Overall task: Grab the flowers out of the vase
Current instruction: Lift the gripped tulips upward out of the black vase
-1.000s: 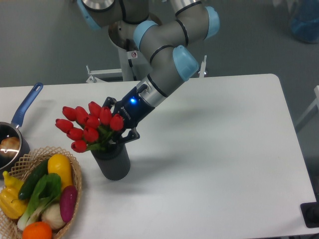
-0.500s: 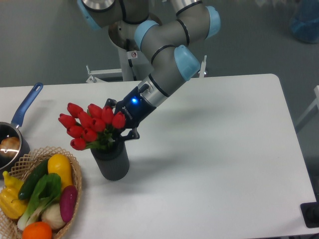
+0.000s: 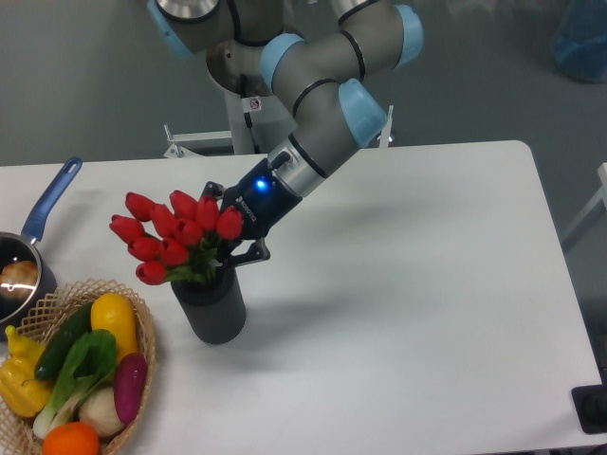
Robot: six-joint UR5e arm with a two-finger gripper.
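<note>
Over the last second the flowers (image 3: pixel 175 237) have shifted: blooms ride slightly higher and further right than before, the bunch standing a bit more upright, and the arm's wrist has drawn up and right with them. Vase (image 3: pixel 211 308) sits in nearly the same spot on the table (image 3: pixel 427 284). Reads as a lift under way, stems starting out of the vase but not clear; green leaves sit right at the rim, so the lower stems are probably inside yet. Gripper (image 3: pixel 228 254) is at the base of the bunch, just above the rim, behind the rightmost blooms. Fingers mostly hidden by tulips and leaves; the dark finger parts showing lie close in around the stems. Since the bunch moved with the wrist, I judge it closed on the stems, though the contact itself is not visible. Basket (image 3: pixel 142 332) of vegetables just left of the vase, near the blooms; saucepan (image 3: pixel 28 256) at far left edge.
</note>
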